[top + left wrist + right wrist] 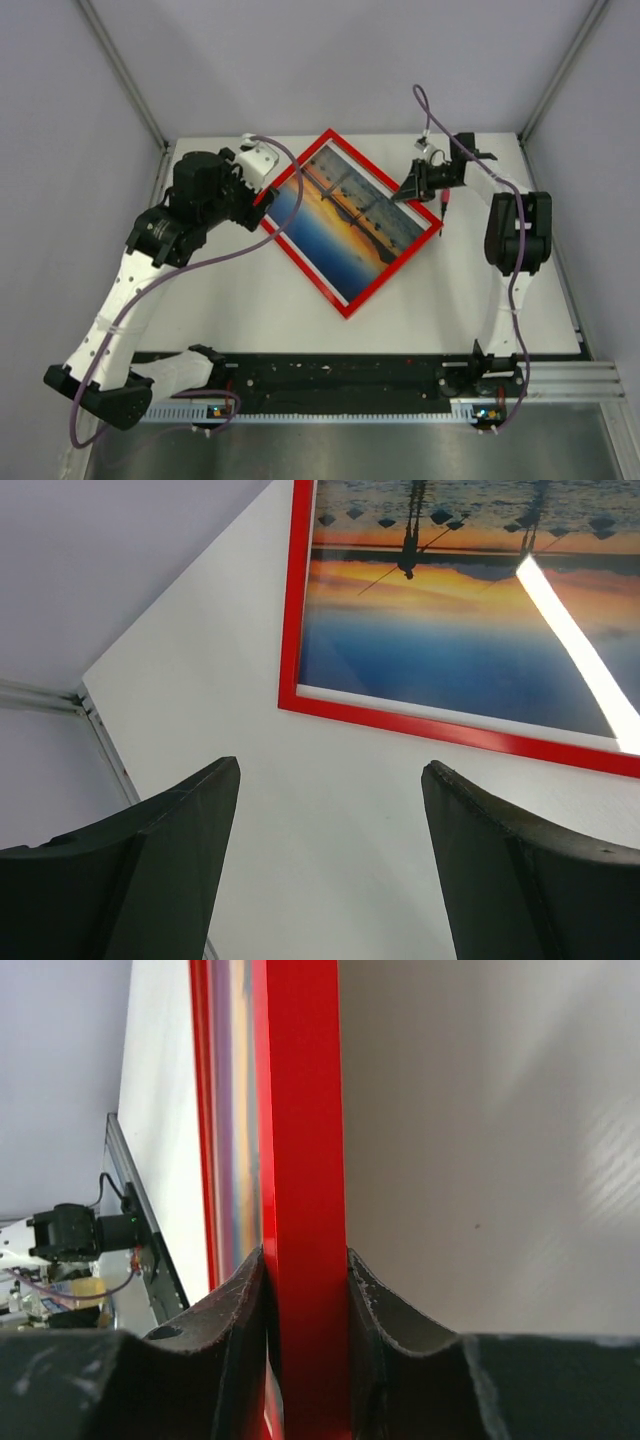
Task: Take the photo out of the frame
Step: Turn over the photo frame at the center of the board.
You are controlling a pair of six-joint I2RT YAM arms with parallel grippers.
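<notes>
The red frame (pixel 303 268) is held up, turned like a diamond, over the white table, with the sunset photo (pixel 345 215) inside it, picture side up. My right gripper (pixel 405 192) is at the frame's far right edge. In the right wrist view this gripper (pixel 305 1255) is shut on the red frame (pixel 300 1140), one finger on each face, and a sliver of the photo (pixel 238 1110) shows to its left. My left gripper (pixel 262 195) hovers by the frame's left corner. It (pixel 332 768) stands open over bare table, short of the frame (pixel 296 600) and photo (pixel 440 640).
The white table (pixel 250 300) ends at grey walls on the left, back and right. A metal rail (pixel 100 740) runs along its left edge. The black base rail (pixel 340 385) with both arm mounts lines the near edge.
</notes>
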